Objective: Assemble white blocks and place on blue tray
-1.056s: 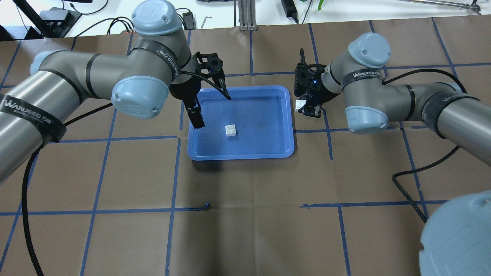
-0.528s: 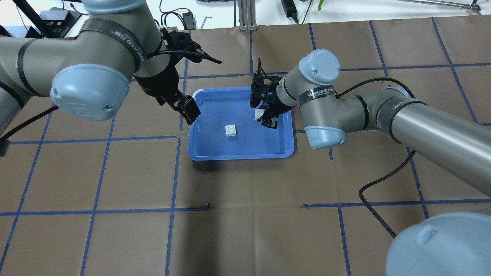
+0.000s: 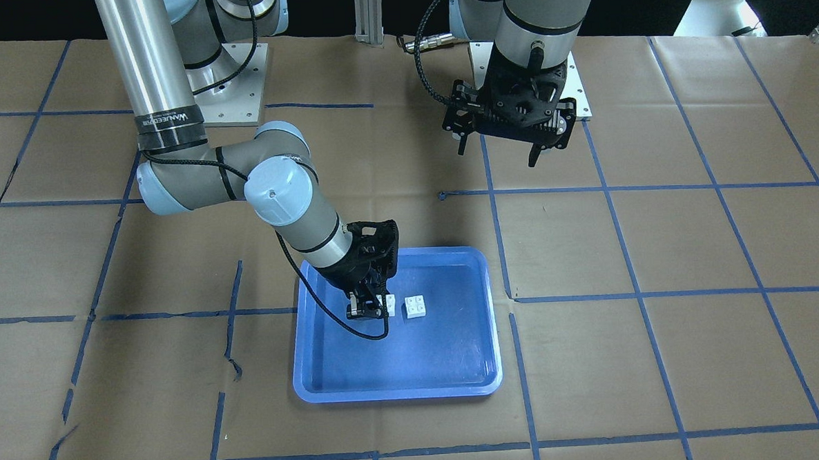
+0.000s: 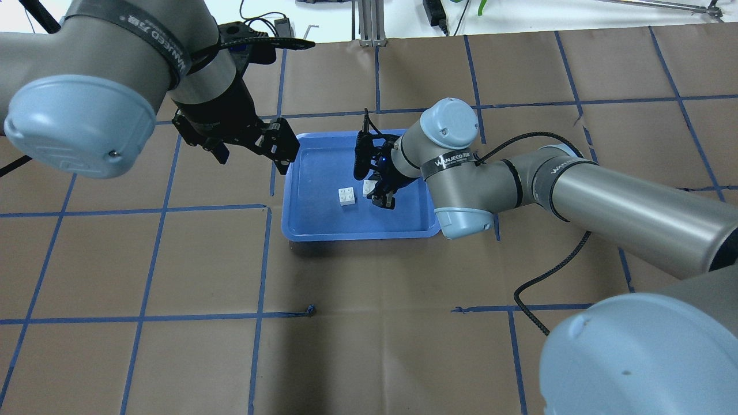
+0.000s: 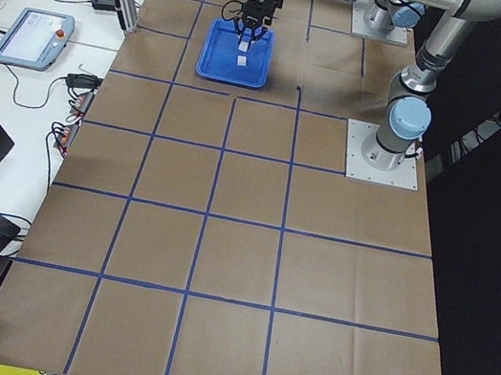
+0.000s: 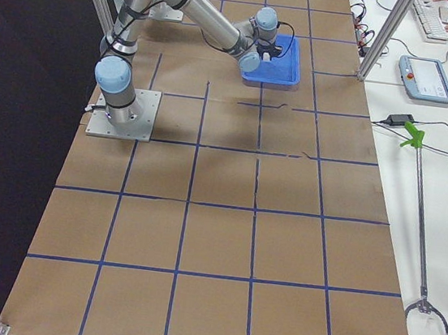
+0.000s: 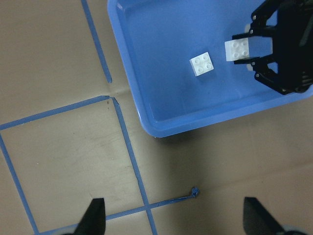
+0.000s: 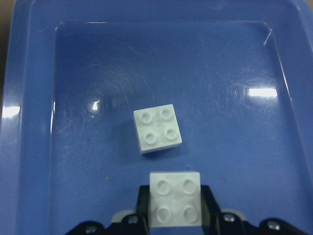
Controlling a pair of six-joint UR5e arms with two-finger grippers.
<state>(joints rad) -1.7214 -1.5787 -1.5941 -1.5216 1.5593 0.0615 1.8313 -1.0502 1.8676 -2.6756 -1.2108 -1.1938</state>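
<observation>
The blue tray [image 4: 323,222] lies mid-table. One white block [image 4: 347,196] lies studs up on its floor, also in the front view [image 3: 415,306] and the right wrist view [image 8: 157,128]. My right gripper [image 4: 380,195] is over the tray, shut on the second white block [image 4: 369,187], studs up, held just beside the lying one and apart from it [image 8: 174,199]. My left gripper [image 4: 253,153] is open and empty, raised off the tray's left edge. Its wrist view shows both blocks [image 7: 202,64], [image 7: 238,49].
Brown paper with a blue tape grid [image 4: 265,259] covers the table. The right arm's wrist [image 4: 461,216] hangs over the tray's right rim. Cables and a metal post [image 4: 369,23] lie past the table's far edge.
My right gripper has carried its white block from beside the tray's right rim to over the tray, close to the lying block. My left gripper has lifted and drawn back off the tray.
</observation>
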